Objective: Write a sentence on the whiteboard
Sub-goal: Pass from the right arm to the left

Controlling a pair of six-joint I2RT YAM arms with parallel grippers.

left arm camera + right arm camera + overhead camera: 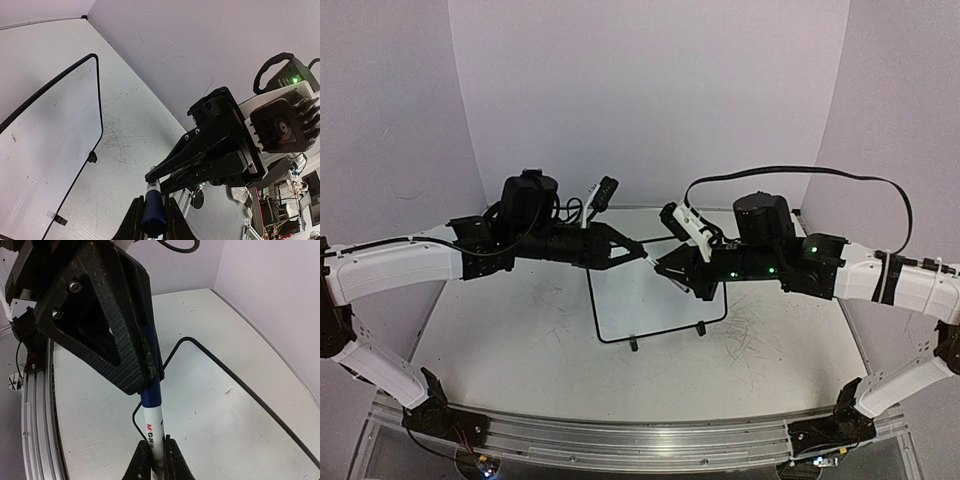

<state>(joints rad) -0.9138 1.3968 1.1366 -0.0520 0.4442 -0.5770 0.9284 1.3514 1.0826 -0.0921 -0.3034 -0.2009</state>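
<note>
Top external: both grippers clamped on one marker, board blank

Left gripper (pixel 638 253) is closed on the blue cap (pixel 152 212). Right gripper (pixel 667 268) is closed on the white barrel of the marker (pixel 154 427). The two sets of fingertips are almost nose to nose. Reads as the uncapping step to me; writing not started.

The whiteboard (pixel 650 305) sits directly below both grippers on the table (pixel 520 350). Its two small black feet (pixel 633 343) are on the edge back toward the arm bases.

Handling, my guess: thin stiff panel, light, slick face. Likely to skate or rock under pen pressure, so press lightly or pin it. If it needs holding, take the black frame at an edge or corner, not the writing face.

Look: small white rectangle, thin black frame, rounded corners. The face shows only faint grey specks and scuffs, with no blue sentence on it yet. Tilt: can't tell, looks near flat.
</note>
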